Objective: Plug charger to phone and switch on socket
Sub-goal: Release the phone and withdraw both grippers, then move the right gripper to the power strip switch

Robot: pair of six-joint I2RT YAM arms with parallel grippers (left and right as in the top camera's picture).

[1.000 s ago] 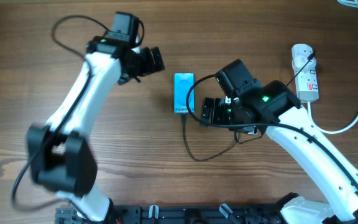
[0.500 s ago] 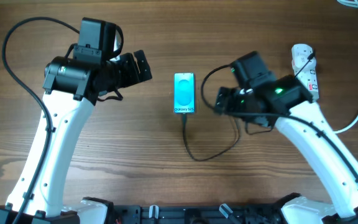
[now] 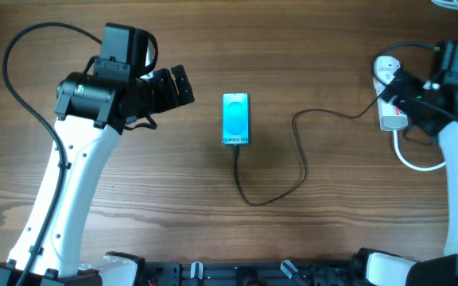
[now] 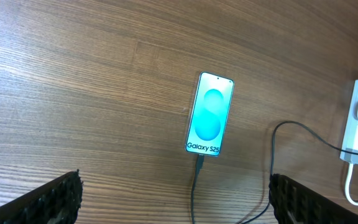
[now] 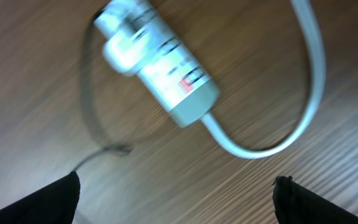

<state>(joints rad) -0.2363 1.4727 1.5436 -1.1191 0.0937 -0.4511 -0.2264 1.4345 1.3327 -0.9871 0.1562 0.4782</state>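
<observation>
The phone (image 3: 236, 119) lies screen up mid-table, teal screen lit; it also shows in the left wrist view (image 4: 210, 114). The charger (image 3: 300, 159) is a thin black cable, its connector seated in the phone's near end (image 4: 199, 163), looping right toward the socket (image 3: 390, 95). The socket, a white strip with red marks, lies at the far right and shows blurred in the right wrist view (image 5: 160, 62). My left gripper (image 3: 183, 86) is open and empty, left of the phone. My right gripper (image 5: 176, 199) is open, hovering over the socket.
The socket's thick white cord (image 3: 420, 163) loops out from its near end and runs off the right edge (image 5: 278, 134). Bare wooden tabletop (image 3: 173, 199) lies around the phone.
My right arm has swung away from the phone to the far right over the socket. My left arm pulled back left earlier and has since held still. The phone has not moved.
</observation>
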